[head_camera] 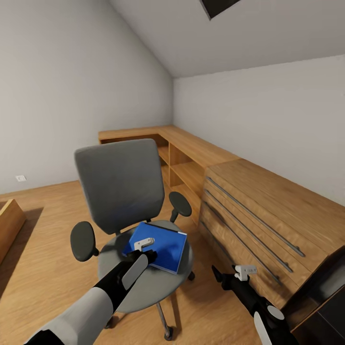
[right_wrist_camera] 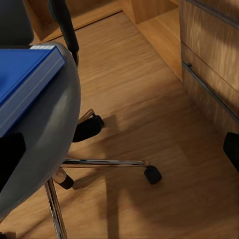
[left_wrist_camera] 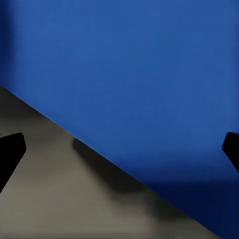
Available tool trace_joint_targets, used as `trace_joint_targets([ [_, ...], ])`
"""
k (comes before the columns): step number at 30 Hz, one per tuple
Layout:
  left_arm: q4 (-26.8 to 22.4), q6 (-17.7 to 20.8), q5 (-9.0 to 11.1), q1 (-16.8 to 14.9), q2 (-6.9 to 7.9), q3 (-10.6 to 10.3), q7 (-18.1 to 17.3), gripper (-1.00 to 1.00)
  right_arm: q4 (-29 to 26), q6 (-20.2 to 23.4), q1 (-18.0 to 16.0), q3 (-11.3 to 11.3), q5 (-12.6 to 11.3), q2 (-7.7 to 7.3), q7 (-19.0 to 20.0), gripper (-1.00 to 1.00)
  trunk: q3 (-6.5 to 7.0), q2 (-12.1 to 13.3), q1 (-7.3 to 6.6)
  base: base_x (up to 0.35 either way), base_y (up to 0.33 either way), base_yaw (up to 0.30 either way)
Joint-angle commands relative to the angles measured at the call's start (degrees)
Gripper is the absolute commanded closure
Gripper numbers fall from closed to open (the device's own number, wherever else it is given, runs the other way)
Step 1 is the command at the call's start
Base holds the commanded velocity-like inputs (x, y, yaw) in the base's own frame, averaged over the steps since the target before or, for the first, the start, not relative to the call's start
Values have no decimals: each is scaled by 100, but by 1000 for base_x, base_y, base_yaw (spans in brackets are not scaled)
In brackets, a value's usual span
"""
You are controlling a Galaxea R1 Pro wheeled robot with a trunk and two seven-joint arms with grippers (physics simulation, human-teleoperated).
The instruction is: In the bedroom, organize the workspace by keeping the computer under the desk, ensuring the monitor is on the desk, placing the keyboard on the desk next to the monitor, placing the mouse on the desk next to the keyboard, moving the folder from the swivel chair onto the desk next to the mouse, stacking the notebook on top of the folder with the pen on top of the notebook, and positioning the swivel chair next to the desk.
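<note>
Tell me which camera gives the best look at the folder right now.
The head view: the whole blue folder lies flat on the swivel chair seat, left gripper at its near edge. The left wrist view gives a close blue surface crossing the seat; the right wrist view catches one thick corner.

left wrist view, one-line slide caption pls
Open left gripper poised over the blue folder on the grey chair seat.

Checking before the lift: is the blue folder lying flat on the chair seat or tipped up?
Flat. The blue folder lies level on the swivel chair seat, its near edge under the open left pincer.
</note>
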Motion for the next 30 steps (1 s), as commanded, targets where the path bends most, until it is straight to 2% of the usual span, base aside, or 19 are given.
trace_joint_targets([
  [1,97,5,115,0,4,-28,34,-100,-2,30,-3,-19,-58,6,44,-100,-6,-2,0,-3,-3,0],
  [17,105,6,146,0,29,-2,43,-100,-10,30,-3,-19,-58,6,44,-100,-6,-2,0,0,0,0],
  [22,106,-1,141,0,29,-2,56,-100,-11,30,-3,-19,-58,6,44,-100,-96,-202,110,0,0,0],
  [30,106,6,156,0,29,-1,47,-100,-8,30,-3,-19,-58,6,44,-100,-96,-202,110,0,0,0],
])
